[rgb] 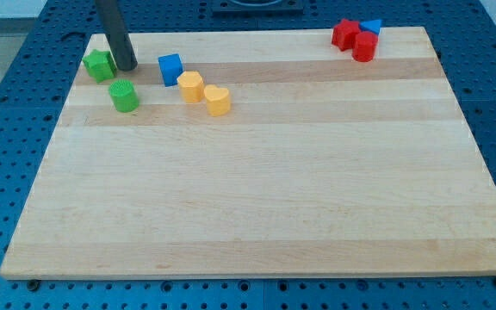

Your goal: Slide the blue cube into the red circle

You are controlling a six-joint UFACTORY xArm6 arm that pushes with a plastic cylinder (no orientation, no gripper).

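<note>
The blue cube (pixel 170 68) sits near the view's top left of the wooden board (pixel 257 198). My tip (pixel 127 65) stands left of it with a small gap, between the cube and a green star block (pixel 99 65). The red circle block (pixel 364 47) is at the view's top right, touching a red star-like block (pixel 345 34) and a small blue block (pixel 371 27).
A green cylinder (pixel 125 96) lies just below my tip. A yellow hexagon block touches the blue cube's lower right side, and a yellow heart block (pixel 217 101) sits beside it. Blue pegboard (pixel 7 129) surrounds the board.
</note>
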